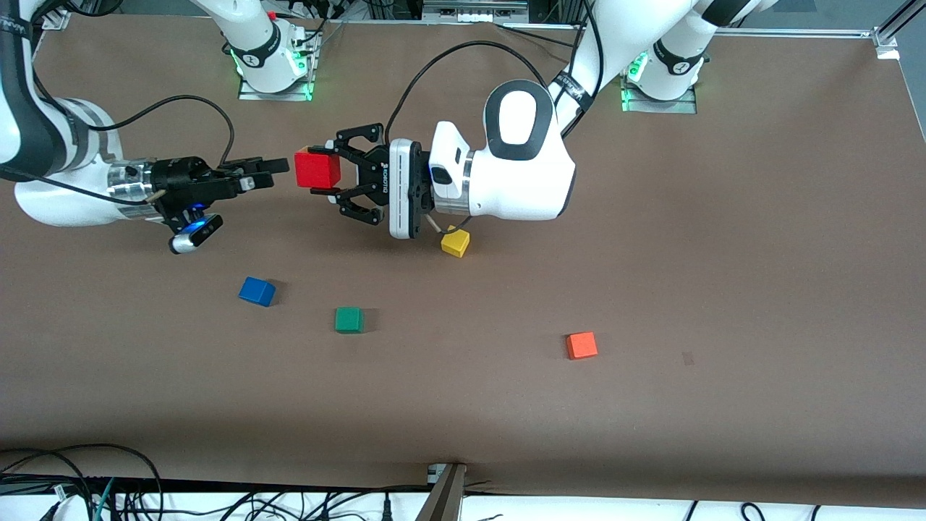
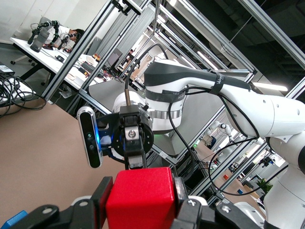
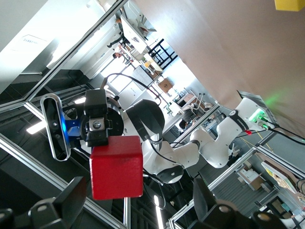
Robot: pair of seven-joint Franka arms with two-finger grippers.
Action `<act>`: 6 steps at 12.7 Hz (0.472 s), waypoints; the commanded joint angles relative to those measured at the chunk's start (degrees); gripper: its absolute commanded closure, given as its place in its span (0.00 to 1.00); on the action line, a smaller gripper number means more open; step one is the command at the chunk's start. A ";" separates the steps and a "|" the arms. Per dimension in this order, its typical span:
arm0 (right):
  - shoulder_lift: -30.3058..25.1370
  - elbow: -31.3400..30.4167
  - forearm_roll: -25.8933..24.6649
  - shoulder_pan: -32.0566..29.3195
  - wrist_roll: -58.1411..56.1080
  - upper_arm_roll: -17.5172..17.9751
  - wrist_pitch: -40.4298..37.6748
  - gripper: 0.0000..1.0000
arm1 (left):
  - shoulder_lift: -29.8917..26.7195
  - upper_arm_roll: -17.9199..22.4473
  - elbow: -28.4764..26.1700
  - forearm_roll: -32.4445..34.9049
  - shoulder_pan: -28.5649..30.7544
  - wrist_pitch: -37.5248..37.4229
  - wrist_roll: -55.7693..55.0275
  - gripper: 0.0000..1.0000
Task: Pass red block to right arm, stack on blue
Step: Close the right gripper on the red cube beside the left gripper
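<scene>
Between grippers: red block [image 1: 317, 168] | left gripper [image 1: 327, 174] grasps it | right gripper [image 1: 278, 166] open, approaching

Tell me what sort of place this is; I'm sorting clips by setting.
Likely a robotics lab: two arms bolted to a brown table, an aluminium frame around the rig, and workbenches with equipment nearby.

**Camera layout, handover frame**

Front view: high, facing the arm bases along its top edge, looking down on the whole brown tabletop [image 1: 651, 405]; wide and distant.

Left wrist view: looks along its own tool, very near the red block [image 2: 139, 198], toward the right tool [image 2: 135, 162] and lab racks.

Right wrist view: tilted, looks at the same block [image 3: 116, 167] from the other end, left tool [image 3: 97, 125] past it.

All three share the block.
</scene>
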 commanded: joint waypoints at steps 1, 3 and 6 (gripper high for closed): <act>-1.16 -1.10 3.44 2.33 1.77 -0.16 2.35 0.00 | 1.01 0.37 2.21 -2.79 -0.65 0.01 -0.22 1.00; -1.16 -1.10 4.06 4.17 1.78 -0.16 2.45 0.00 | 1.01 0.37 2.21 -2.88 -0.66 -0.07 -0.22 1.00; -1.07 -0.84 7.22 4.97 1.78 -0.16 3.59 0.00 | 1.01 0.37 2.21 -2.88 -0.66 0.01 -0.31 1.00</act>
